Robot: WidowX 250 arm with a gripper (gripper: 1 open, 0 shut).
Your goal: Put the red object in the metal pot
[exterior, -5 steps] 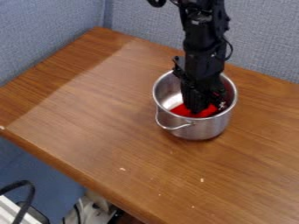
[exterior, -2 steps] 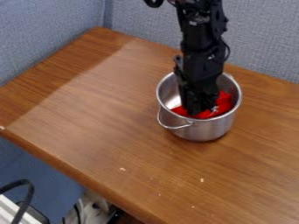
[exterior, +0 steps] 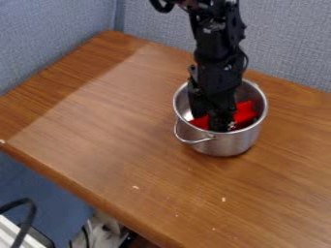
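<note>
The metal pot (exterior: 220,141) stands on the wooden table (exterior: 104,107) at the right of the camera view, its thin wire handle (exterior: 193,139) turned toward the front. The red object (exterior: 227,117) lies inside the pot on its bottom. My gripper (exterior: 216,105) reaches straight down into the pot from above. Its black fingers stand apart over the red object, with red showing between and below them. The arm hides part of the red object and the pot's far rim.
The table's front edge runs diagonally from the left to the bottom right, with floor and dark cables (exterior: 26,228) below it. Blue-grey partition walls (exterior: 52,29) stand behind the table's back edges. Bare wood lies left of the pot.
The fingers have spread apart inside the pot, and the red object now lies free on the pot's bottom. The arm has shifted slightly to the left; the pot stays in place.
</note>
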